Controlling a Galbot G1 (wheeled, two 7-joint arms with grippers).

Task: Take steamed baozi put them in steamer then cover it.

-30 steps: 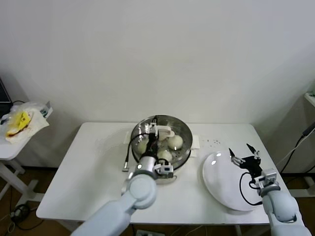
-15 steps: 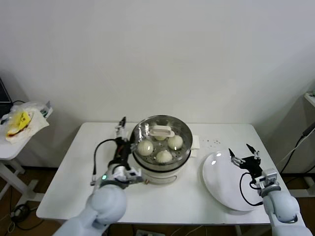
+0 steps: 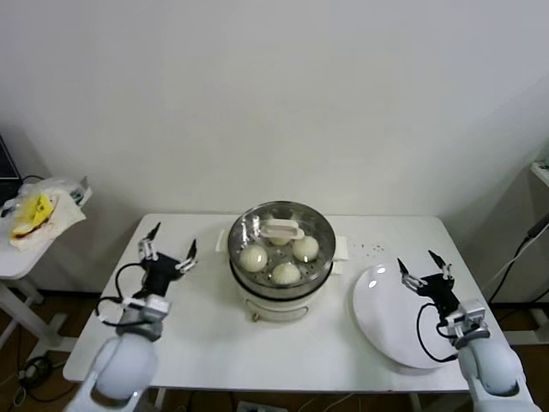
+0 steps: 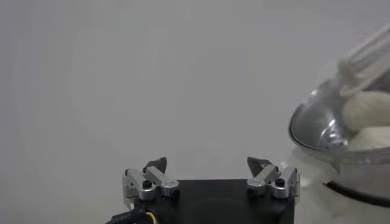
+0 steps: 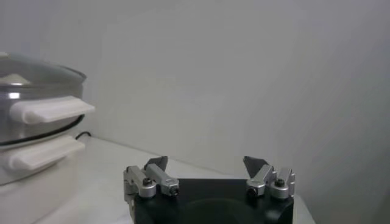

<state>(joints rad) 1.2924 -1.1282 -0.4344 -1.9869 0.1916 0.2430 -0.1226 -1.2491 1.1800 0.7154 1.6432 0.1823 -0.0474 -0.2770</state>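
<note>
Both hands gape wide and empty, left hand (image 3: pixel 168 250) beside the covered steamer (image 3: pixel 280 257), right hand (image 3: pixel 424 269) over the plate (image 3: pixel 386 326).

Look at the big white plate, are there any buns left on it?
No, the white plate is bare; the buns sit in the steamer under the glass lid.

Through the cover (image 3: pixel 281 230) you count three steamed baozi (image 3: pixel 253 257); a 4th can't be confirmed, lid handle and glare obscure it. Steamer (image 4: pixel 347 146) is cut off at 3 o'clock in left wrist view, and at 9 o'clock in right wrist view.
</note>
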